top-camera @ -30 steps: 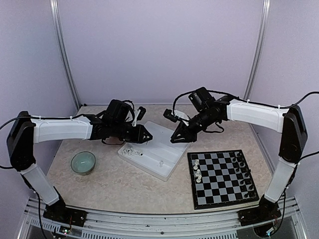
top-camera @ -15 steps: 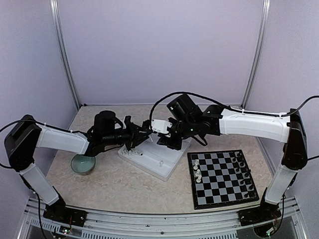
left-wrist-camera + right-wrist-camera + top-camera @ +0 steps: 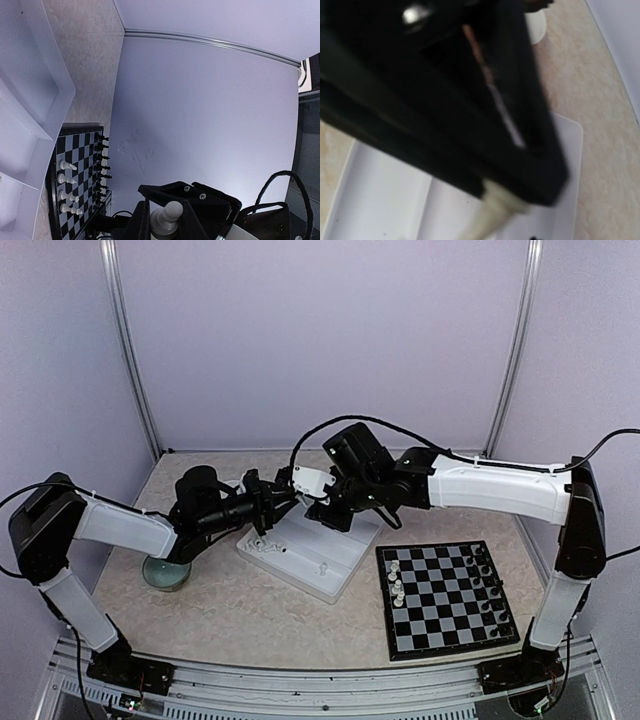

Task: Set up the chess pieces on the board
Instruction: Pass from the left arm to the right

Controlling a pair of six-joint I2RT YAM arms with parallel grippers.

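My left gripper [image 3: 283,502] is shut on a white chess piece [image 3: 167,215], held level above the far corner of the white tray [image 3: 340,550]. My right gripper [image 3: 308,500] meets it tip to tip, jaws apart around the piece's end, open. The right wrist view is blurred: black left fingers [image 3: 445,100] cross it, with the cream piece [image 3: 492,212] poking out below. The board [image 3: 440,602] lies at the near right, with white pieces [image 3: 396,580] along its left side and black pieces [image 3: 485,585] along its right. It shows again as the board [image 3: 80,165] in the left wrist view.
The divided tray holds a few loose white pieces [image 3: 265,545] at its left end and one [image 3: 323,567] near its front. A pale green bowl [image 3: 160,573] sits left of the tray, partly under my left arm. Purple walls close in the table.
Both arms have come together over the tray. The right gripper swung left to the held piece and its jaws widened. The left gripper kept its grip.
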